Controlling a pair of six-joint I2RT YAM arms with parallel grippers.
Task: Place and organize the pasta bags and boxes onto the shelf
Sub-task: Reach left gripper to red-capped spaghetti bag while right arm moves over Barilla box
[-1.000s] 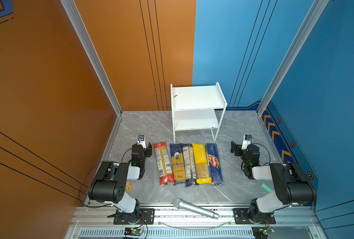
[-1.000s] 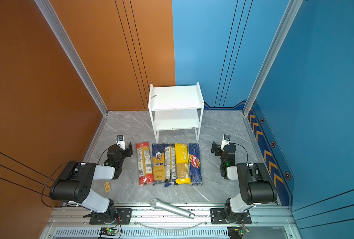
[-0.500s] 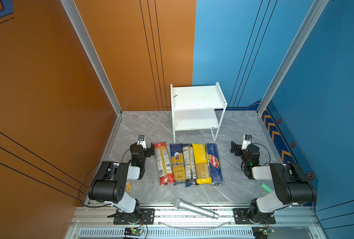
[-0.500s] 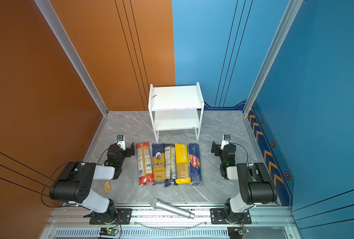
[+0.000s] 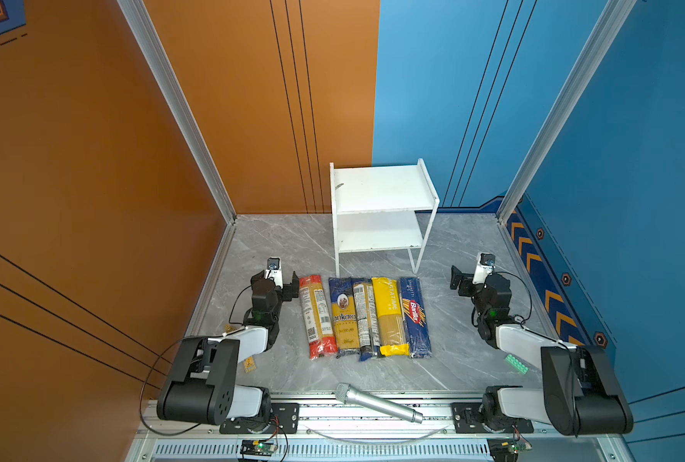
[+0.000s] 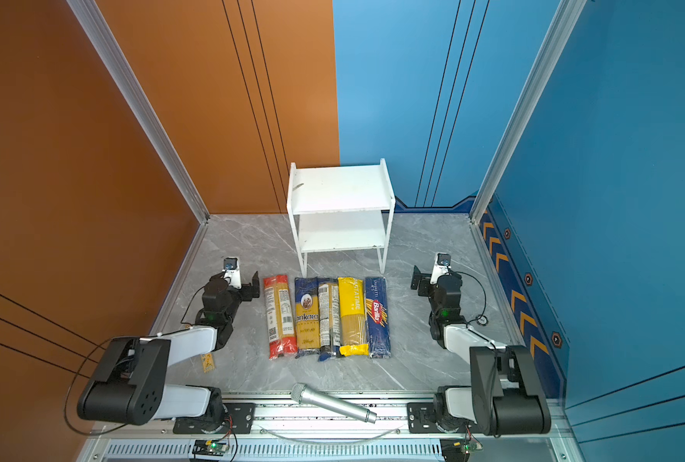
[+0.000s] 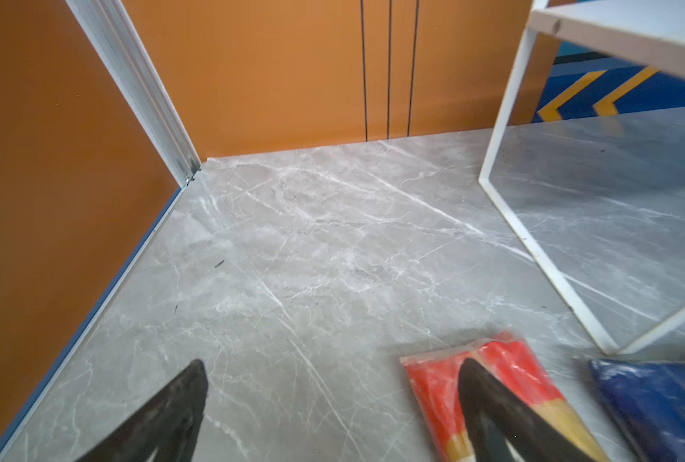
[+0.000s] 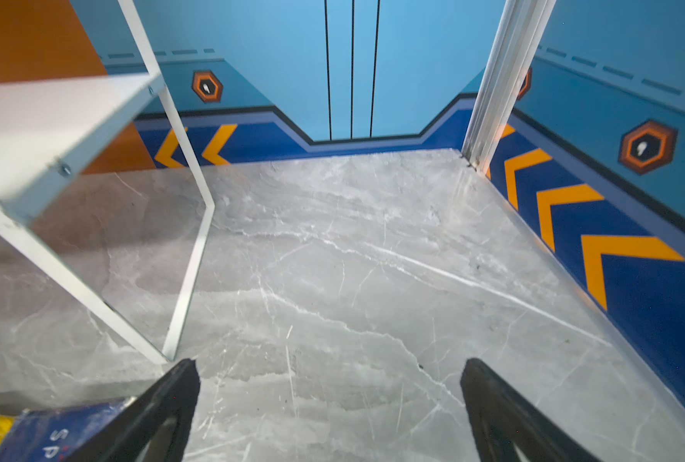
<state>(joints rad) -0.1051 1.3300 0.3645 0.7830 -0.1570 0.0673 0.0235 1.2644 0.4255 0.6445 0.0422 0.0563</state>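
Marble floor (image 7: 293, 240): red-ended bag (image 7: 433, 380) just beside left end effector (image 7: 333, 366), wide; right end effector (image 8: 329, 366) wide

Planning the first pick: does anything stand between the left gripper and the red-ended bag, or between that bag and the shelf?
Nothing visible does. The left gripper is open right beside the red-ended bag, with no object between them. Only bare marble floor lies between the bag and the shelf.

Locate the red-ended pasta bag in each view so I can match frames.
Top view: red-ended bag, leftmost in the row of packs.
Top view: likewise leftmost in the row.
Left wrist: its red end, partly behind a finger of the left gripper.
Right wrist: not in it.
Shared landmark: the shelf.
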